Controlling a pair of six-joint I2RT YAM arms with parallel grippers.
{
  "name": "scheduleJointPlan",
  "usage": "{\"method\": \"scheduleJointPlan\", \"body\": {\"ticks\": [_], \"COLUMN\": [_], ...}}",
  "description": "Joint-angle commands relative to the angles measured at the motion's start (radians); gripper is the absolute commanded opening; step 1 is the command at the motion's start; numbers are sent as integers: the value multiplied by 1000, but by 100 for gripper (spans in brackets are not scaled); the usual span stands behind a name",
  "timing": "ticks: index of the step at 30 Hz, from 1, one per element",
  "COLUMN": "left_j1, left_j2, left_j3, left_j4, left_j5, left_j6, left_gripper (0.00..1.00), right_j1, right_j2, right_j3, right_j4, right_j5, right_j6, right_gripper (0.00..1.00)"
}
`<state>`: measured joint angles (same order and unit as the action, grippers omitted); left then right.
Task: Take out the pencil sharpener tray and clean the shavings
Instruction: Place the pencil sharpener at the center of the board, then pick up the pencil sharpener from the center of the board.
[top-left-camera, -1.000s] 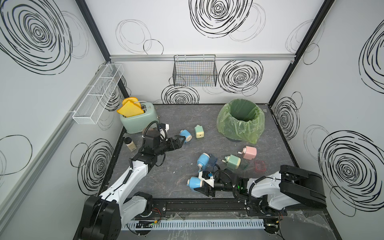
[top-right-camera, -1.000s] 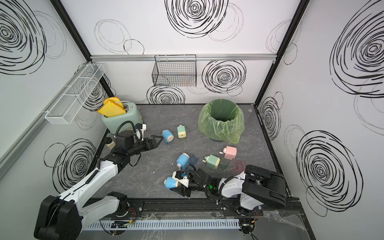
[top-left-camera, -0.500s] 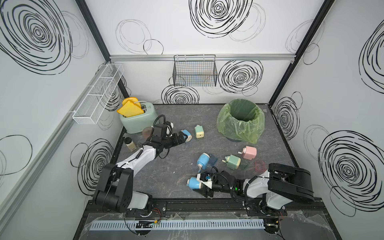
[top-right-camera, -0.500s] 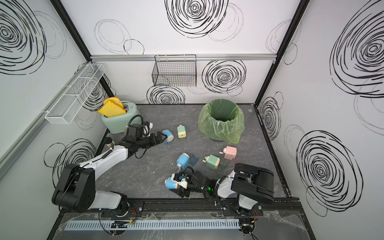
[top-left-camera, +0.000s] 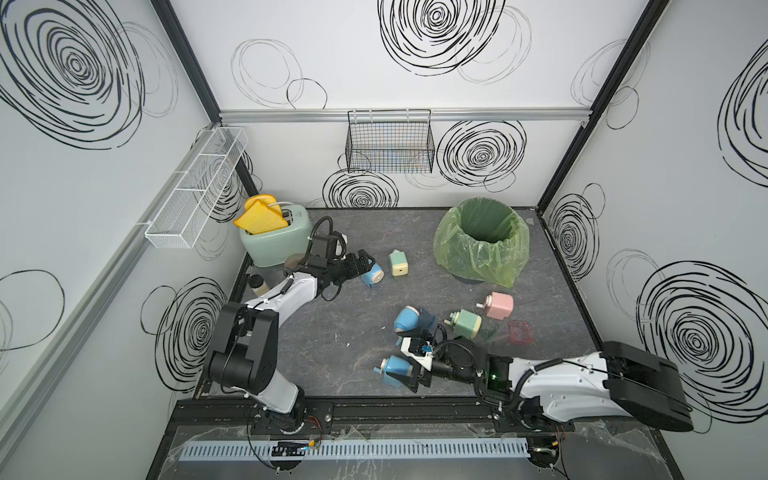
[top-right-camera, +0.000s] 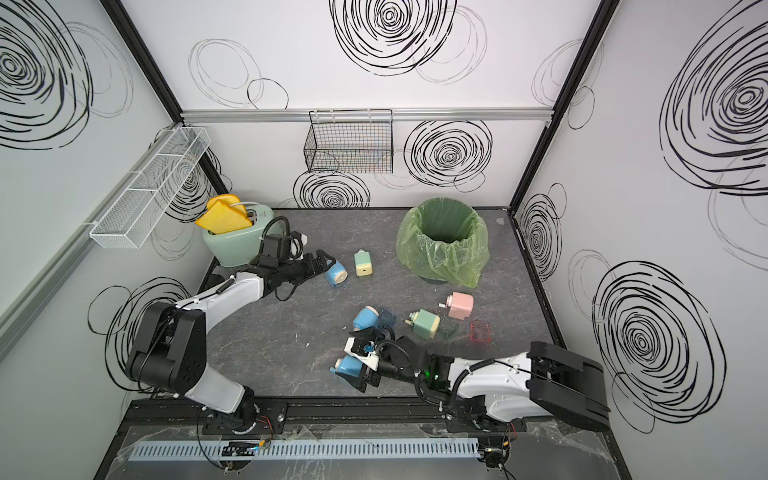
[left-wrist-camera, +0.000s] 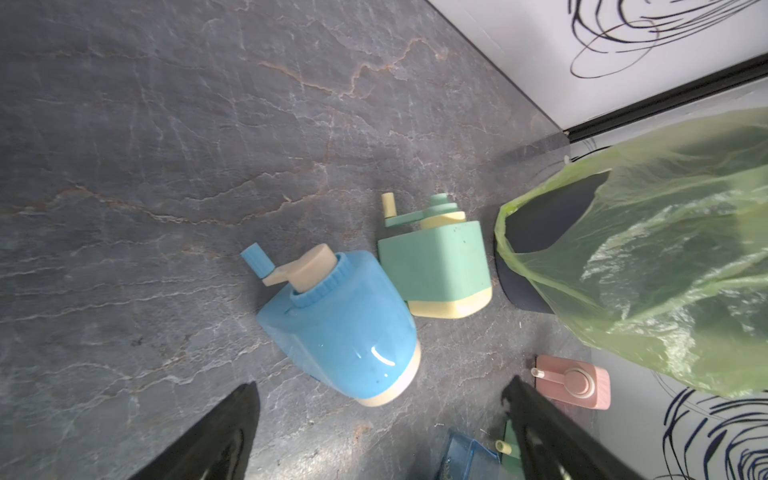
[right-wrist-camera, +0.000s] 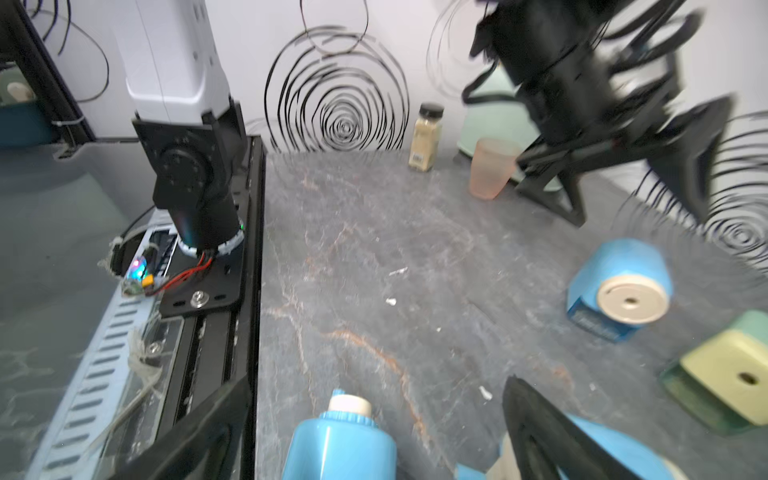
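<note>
Our right gripper (top-left-camera: 405, 359) has just spread its jaws wide, leaving the near blue sharpener (top-left-camera: 392, 368) lying free on the table (top-left-camera: 332, 332), lower centre in both top views. We judge it is now set down for the tray pull. Its long axis runs left-right, with the crank end pointing left. Our left gripper (top-left-camera: 365, 262), jaws apart and empty, has neared the far blue sharpener (top-left-camera: 372, 274).

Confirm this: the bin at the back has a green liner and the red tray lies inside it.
Wrong on the tray. The bin does have a green liner, but the red tray lies on the table beside the pink sharpener, as both top views show.
</note>
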<state>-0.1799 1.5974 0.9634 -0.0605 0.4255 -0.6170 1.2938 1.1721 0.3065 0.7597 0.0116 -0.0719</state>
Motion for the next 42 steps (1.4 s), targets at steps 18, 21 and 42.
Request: {"method": "scheduleJointPlan", "body": {"ticks": [18, 21, 42], "left_j1": [24, 22, 121], "left_j2": [398, 399, 268], "left_j3": [447, 421, 243], "left_j4": [-193, -157, -36], "left_j5": [115, 144, 167], "left_j6": [61, 52, -39], "left_gripper": [97, 97, 97], "right_j1": [-308, -341, -402], "right_j2": [200, 287, 755], "right_j3": [328, 420, 906], "right_j4": [-234, -306, -457], "right_j5": [-360, -324, 31], "right_j6": [129, 91, -65], "right_gripper": [99, 99, 99]}}
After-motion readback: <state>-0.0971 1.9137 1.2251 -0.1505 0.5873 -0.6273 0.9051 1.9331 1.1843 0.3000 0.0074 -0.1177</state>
